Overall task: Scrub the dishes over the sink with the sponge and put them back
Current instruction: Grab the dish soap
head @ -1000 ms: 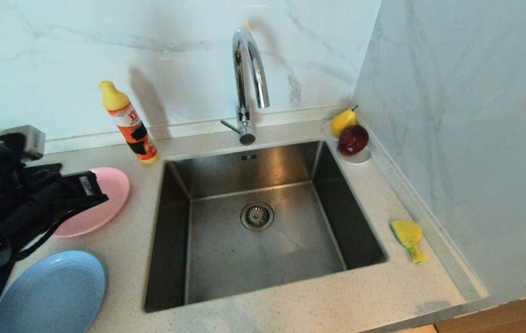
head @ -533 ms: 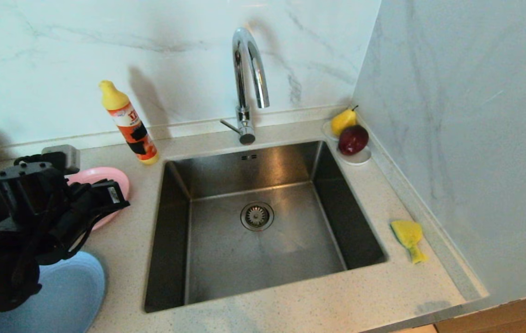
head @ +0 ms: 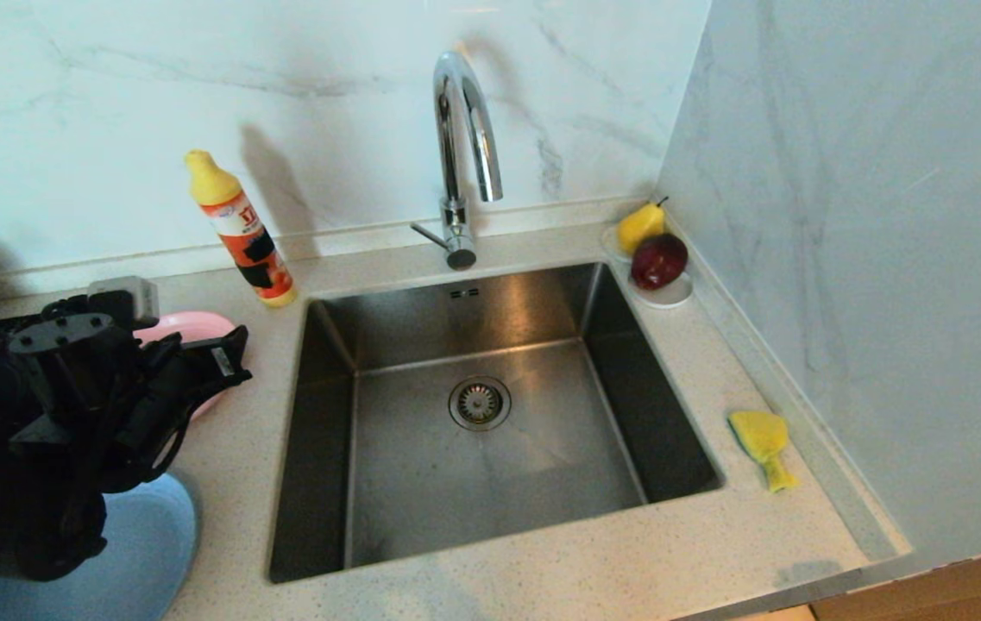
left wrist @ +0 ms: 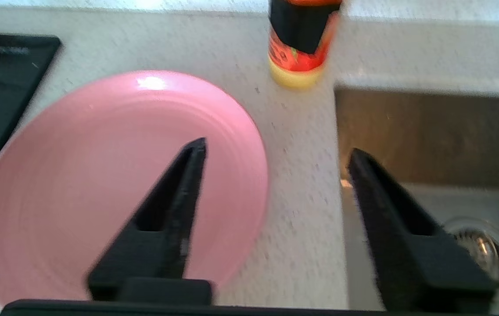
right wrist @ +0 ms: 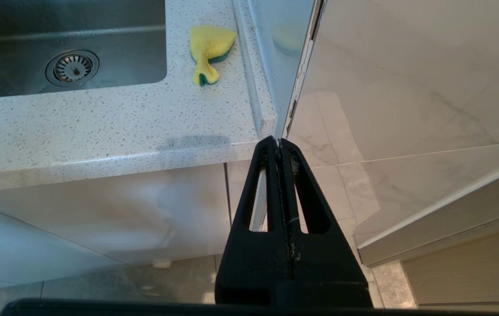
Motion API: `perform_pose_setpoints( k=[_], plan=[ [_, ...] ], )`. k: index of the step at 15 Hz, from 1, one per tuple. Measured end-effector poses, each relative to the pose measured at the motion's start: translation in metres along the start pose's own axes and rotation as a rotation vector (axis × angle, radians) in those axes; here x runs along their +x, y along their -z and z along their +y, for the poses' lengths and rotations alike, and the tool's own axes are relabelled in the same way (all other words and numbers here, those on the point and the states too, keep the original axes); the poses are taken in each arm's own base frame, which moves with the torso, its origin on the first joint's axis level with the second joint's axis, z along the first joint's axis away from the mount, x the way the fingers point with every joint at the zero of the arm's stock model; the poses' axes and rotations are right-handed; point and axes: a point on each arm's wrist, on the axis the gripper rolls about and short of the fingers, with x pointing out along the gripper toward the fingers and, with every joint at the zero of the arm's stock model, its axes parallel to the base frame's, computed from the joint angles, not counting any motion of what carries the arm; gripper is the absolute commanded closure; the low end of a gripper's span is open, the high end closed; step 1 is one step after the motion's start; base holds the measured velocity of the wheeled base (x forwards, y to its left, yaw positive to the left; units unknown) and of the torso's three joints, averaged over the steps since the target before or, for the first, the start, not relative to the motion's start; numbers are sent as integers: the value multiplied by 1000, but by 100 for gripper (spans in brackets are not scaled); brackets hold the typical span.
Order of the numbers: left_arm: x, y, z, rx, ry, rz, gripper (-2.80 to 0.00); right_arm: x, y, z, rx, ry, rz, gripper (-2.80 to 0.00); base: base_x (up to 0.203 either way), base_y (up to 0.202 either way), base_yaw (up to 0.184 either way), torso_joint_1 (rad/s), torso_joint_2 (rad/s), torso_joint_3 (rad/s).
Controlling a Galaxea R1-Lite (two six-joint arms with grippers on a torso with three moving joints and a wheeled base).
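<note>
My left gripper [left wrist: 275, 153] hovers just left of the sink [head: 317, 448], fingers [left wrist: 179, 193] spread and empty above the pink plate's [left wrist: 78, 166] near rim; my right gripper [right wrist: 280, 142], fingers pressed closed, hangs above tabletop height, just past the edge by the sink, where the sponge [head: 762, 444] lies.

Pink plate [left wrist: 100, 175]: matte pink, plain, with a pale glare spot, seen at the left of the left wrist frame.
Blue plate [head: 132, 561]: light blue, plain, at the lower left of the head frame.
Sponge [head: 762, 444]: yellow, edged in dark green, at the right.
Sink [head: 421, 483]: dark brushed steel grey; drain strainer [head: 479, 402] silver.
Tap [head: 464, 147]: mirror chrome.
Bottle [head: 240, 228]: yellow cap and base, orange label with black and white print.
Pear [head: 638, 226]: yellow. Apple [head: 659, 260]: dark red. Saucer [head: 671, 297]: white.
Countertop [head: 628, 561]: off-white, finely speckled.
Wall [head: 197, 86]: white marble, grey-veined.
Left gripper [left wrist: 275, 158] and right gripper [right wrist: 279, 141]: black.
</note>
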Motion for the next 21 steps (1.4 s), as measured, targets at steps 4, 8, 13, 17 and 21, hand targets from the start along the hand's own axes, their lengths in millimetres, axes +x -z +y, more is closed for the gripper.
perform_pose_setpoints(
  k=[4,8,13,17,21],
  plan=[
    [14,10,-1,-11,-27,-62,-280,0,0,0,0,0,-1,0,0,0,0,0,0,0],
    [33,12,-2,-18,-38,-92,-280,0,0,0,0,0,0,0,0,0,0,0,0,0],
    [59,17,-4,-29,-47,-122,-280,0,0,0,0,0,-1,0,0,0,0,0,0,0],
    [86,17,-10,-37,-48,-173,-280,0,0,0,0,0,0,0,0,0,0,0,0,0],
    [110,24,-11,-46,-61,-208,-280,0,0,0,0,0,0,0,0,0,0,0,0,0]
  ],
)
